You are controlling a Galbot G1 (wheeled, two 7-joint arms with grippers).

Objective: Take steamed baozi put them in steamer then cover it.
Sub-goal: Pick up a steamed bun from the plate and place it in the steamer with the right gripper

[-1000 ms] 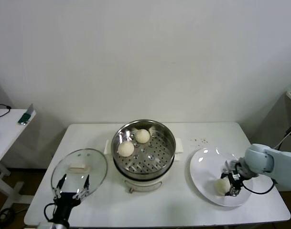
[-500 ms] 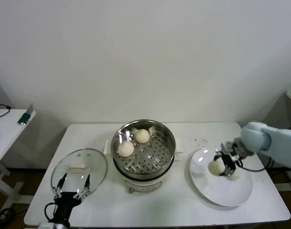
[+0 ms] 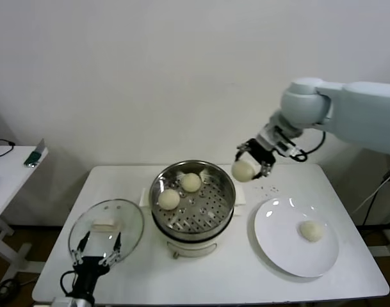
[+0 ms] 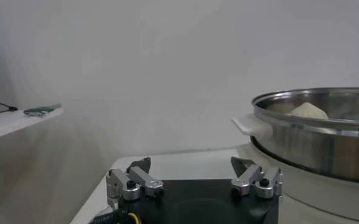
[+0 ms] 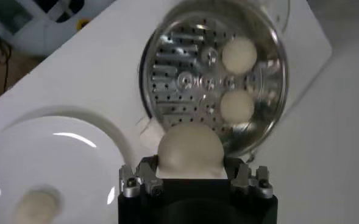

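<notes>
My right gripper (image 3: 248, 166) is shut on a cream-white baozi (image 3: 243, 170) and holds it in the air just right of the steamer's rim. In the right wrist view the held baozi (image 5: 189, 149) sits between the jaws. The steel steamer (image 3: 192, 196) holds two baozi (image 3: 191, 182) (image 3: 168, 199), also seen in the right wrist view (image 5: 239, 53) (image 5: 236, 105). One baozi (image 3: 311, 231) lies on the white plate (image 3: 281, 243). The glass cover (image 3: 106, 226) lies on the table left of the steamer. My left gripper (image 3: 97, 254) is open, low by the cover's near edge.
A side table (image 3: 6, 173) with small items stands at far left. The steamer's cream pot base (image 3: 193, 246) has side handles (image 4: 247, 125). A few dark crumbs (image 3: 267, 188) lie on the table behind the plate. The wall is close behind.
My right gripper picked a baozi off the plate, lifted it and carried it up and left to the steamer's right rim. The left arm has not moved.
</notes>
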